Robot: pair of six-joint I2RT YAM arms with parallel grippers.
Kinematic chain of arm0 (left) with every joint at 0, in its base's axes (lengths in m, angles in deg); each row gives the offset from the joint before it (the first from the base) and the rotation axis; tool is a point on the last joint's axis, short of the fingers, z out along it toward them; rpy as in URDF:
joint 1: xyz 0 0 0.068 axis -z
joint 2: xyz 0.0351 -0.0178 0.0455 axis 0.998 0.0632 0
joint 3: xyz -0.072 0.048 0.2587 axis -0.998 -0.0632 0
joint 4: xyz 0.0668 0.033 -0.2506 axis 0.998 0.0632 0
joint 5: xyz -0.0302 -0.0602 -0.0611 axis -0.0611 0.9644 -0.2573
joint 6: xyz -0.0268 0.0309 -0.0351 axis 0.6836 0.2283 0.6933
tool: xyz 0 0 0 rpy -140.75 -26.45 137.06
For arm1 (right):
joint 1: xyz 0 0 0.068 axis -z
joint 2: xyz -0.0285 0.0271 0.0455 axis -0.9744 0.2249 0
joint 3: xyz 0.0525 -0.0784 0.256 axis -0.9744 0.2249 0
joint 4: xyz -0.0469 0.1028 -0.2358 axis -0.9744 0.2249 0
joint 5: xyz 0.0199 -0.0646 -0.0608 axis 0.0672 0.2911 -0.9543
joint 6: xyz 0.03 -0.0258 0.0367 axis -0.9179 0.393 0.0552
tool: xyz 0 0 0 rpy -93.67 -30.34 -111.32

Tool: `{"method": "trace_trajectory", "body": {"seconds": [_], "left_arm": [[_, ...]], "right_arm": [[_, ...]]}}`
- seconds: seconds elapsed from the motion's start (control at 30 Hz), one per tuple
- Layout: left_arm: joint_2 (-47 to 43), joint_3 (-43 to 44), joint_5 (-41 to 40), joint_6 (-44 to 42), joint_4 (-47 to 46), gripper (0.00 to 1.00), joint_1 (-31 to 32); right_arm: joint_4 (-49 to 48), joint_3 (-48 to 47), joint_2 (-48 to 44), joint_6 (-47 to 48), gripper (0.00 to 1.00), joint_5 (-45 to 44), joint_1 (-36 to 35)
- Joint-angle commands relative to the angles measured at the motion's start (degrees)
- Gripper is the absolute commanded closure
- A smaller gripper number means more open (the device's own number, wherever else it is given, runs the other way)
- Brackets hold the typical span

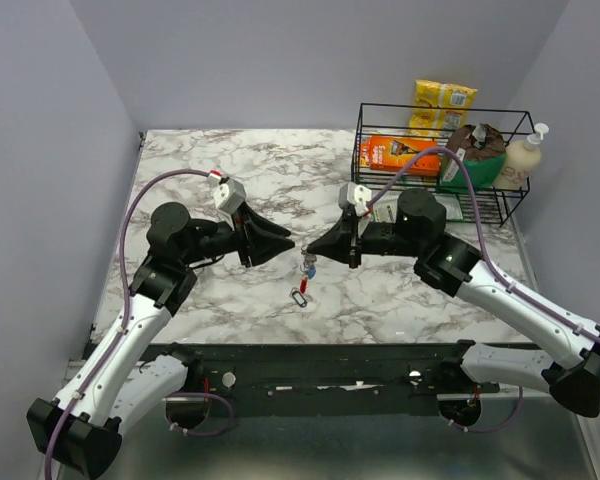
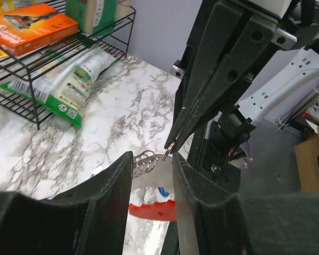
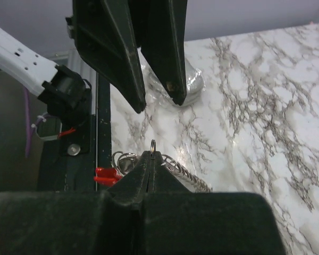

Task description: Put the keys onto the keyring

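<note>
My right gripper (image 1: 310, 252) is shut on a thin silver ring (image 3: 152, 145), and the bunch hangs from it above the table. The red keyring (image 1: 309, 271) dangles in that bunch with a blue-headed key (image 2: 162, 192) and several small silver rings (image 2: 144, 161). In the left wrist view the red keyring (image 2: 151, 209) shows low between my fingers. My left gripper (image 1: 289, 245) faces the right one tip to tip. Its jaws stand open just short of the small rings. A loose key with a dark oval head (image 1: 299, 297) lies on the marble below.
A black wire rack (image 1: 445, 108) stands at the back right with an orange box (image 1: 400, 155), a green pouch and yellow packets. A soap bottle (image 1: 523, 160) is beside it. The table's near edge is a dark rail (image 1: 310, 365).
</note>
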Motion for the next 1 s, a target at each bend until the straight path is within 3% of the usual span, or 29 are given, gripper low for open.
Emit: {"method": "trace_trajectory", "body": {"seconds": [0.0, 0.2, 0.63, 0.77, 0.97], "left_arm": [[0.7, 1.62, 0.36, -1.54, -2.71, 0.59, 3.04], [0.0, -0.67, 1.68, 1.8, -10.35, 0.62, 3.67], [-1.58, -3.74, 8.18, 6.28, -21.69, 0.61, 4.28], [-2.72, -5.94, 9.41, 10.15, -29.06, 0.62, 4.72], [-3.08, -6.03, 9.59, 11.21, -31.54, 0.69, 7.44]], "right_arm": [[-8.64, 2.95, -3.31, -3.34, 1.0, 5.31, 0.49], [-16.11, 8.3, -6.65, -8.0, 1.0, 5.84, 0.67], [-23.5, 12.27, -12.54, -12.92, 0.99, 7.07, 1.02], [-24.99, 12.53, -13.68, -14.06, 1.0, 9.0, 1.2], [-26.05, 12.79, -14.65, -15.38, 1.0, 9.54, 1.46]]}}
